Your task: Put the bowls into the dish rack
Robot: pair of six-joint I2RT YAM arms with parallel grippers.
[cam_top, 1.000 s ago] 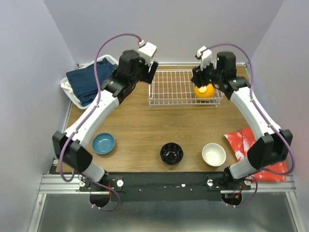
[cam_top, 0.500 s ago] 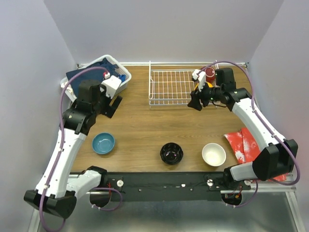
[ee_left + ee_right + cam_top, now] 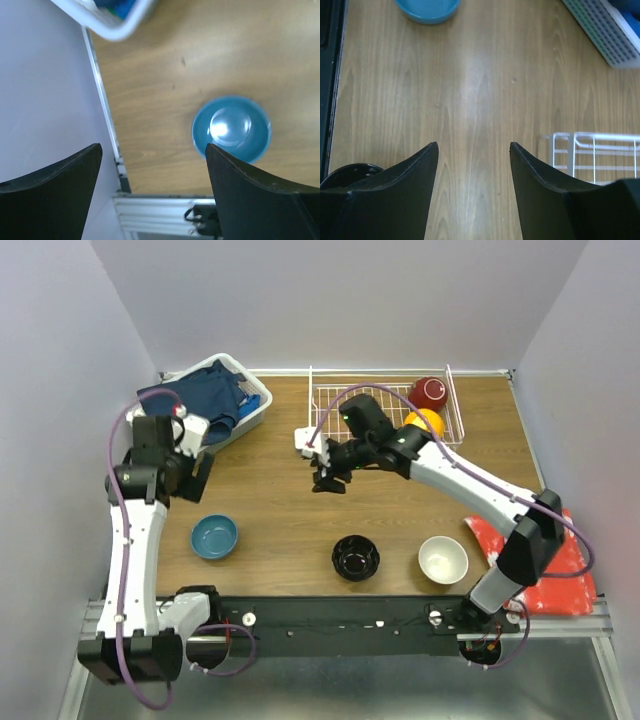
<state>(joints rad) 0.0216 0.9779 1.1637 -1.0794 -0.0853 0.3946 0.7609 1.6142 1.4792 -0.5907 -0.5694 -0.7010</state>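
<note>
We've got the left tool [image 3: 152, 150] spread near the blue bowl [image 3: 215, 536], right tool [image 3: 474, 147] spread beside the dish rack [image 3: 325, 405] (orange bowl [image 3: 428, 421], maroon bowl [image 3: 429, 392] inside, far right); black bowl [image 3: 355, 558], white bowl [image 3: 443, 560] on near tabletop [image 3: 270, 510].

Open tabletop [image 3: 270, 510] lies between blue bowl [image 3: 214, 536] and black bowl [image 3: 355, 558]; the dish rack [image 3: 328, 405] is free at left, blocked at right (2 there: maroon bowl [image 3: 429, 392], orange bowl [image 3: 426, 422]).
</note>
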